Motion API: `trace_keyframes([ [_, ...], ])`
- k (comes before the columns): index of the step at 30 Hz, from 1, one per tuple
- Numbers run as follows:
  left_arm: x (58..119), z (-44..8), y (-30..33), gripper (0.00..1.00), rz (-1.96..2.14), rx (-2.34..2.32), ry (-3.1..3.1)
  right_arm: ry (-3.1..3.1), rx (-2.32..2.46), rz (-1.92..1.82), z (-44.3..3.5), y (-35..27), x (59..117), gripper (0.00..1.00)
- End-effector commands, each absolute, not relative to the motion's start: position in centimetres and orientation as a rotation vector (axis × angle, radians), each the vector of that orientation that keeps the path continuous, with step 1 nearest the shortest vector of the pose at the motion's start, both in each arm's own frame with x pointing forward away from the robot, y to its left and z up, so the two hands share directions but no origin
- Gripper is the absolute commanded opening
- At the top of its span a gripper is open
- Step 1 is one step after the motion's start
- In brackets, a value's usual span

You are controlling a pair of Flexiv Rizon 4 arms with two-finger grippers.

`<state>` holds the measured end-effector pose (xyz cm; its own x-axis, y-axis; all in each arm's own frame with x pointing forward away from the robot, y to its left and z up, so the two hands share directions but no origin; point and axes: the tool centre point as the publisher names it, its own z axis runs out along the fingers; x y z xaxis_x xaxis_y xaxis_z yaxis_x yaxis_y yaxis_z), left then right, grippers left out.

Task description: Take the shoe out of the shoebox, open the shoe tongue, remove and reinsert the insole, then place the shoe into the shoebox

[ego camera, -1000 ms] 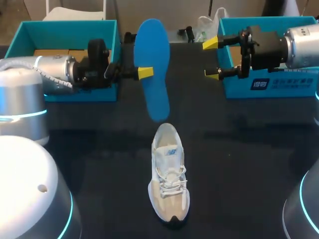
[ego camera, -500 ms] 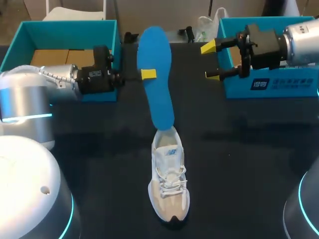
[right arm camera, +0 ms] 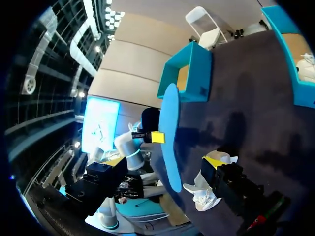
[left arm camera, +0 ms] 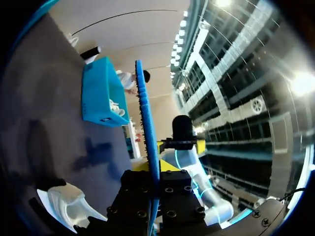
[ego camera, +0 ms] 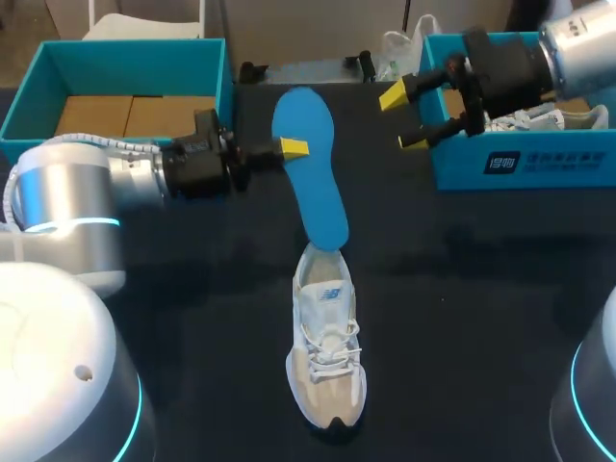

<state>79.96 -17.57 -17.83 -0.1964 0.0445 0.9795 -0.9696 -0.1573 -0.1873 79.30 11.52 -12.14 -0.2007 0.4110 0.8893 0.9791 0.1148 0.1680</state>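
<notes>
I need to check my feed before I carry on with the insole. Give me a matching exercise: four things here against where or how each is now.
Things:
1. insole
2. shoe
3. left shoebox
4. right jaws

States:
A. open and empty, by the right shoebox
B. on the table, toe toward the robot
C. clamped in the left jaws, lower end at the shoe's heel opening
D. brown cardboard showing inside

Pairs: 1-C, 2-B, 3-D, 4-A
</notes>
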Motion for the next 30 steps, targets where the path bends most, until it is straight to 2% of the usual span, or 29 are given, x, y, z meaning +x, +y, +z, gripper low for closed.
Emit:
trace_keyframes([
  [1, 79.8, -18.3, -18.1, 0.00, 1.400, 1.275, -1.141, -1.816, -1.454, -0.923, -10.9, 11.7, 79.5, 1.00],
  [13, 80.3, -19.3, -18.9, 0.00, 1.421, 1.301, -1.218, -1.984, -1.609, -0.682, -10.3, 12.6, 79.4, 1.00],
  [30, 80.2, -19.5, -19.0, 0.00, 1.414, 1.301, -1.221, -2.274, -1.951, -0.281, -7.2, 16.3, 77.9, 1.00],
])
